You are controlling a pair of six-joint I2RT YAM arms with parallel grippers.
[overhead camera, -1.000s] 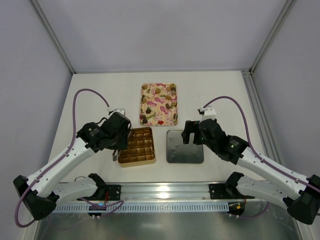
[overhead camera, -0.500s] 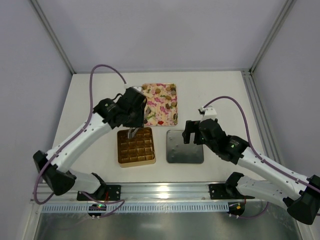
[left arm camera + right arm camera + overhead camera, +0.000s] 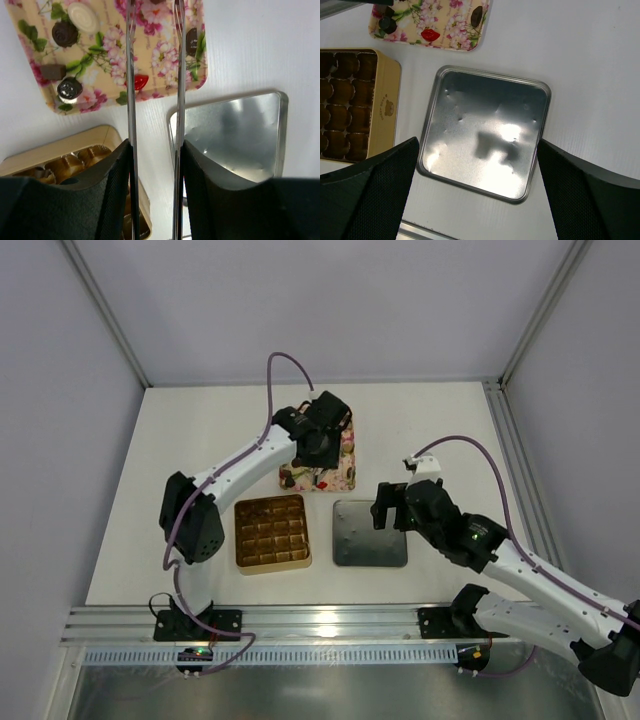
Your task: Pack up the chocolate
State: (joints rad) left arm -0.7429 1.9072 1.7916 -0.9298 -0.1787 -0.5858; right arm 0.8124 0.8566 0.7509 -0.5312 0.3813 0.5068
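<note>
The silver lid (image 3: 370,533) lies inside up, bare metal showing. Just left of it, across a narrow strip of table (image 3: 200,450), sits the gold box (image 3: 272,565), with a grid of brown, mostly empty cells. Beyond the lid and slightly to its left lies the floral tray (image 3: 107,50). It holds loose sweets, among them a red lip-shaped piece (image 3: 141,81), a dark round one (image 3: 65,32) and a white oval (image 3: 84,16). The left arm (image 3: 245,460) stretches across the tray and hides its far part in the top view.

The left gripper (image 3: 153,30) hangs over the tray. Its two thin blades (image 3: 130,75) are parallel and slightly apart, with the tray showing through the gap, and their tips run out of the wrist view. The gold box lies nearer the arm bases than this gripper, left of the lid. The right gripper (image 3: 477,142) hovers above the lid with its fingers spread wide, and the gold box is off to its left.
</note>
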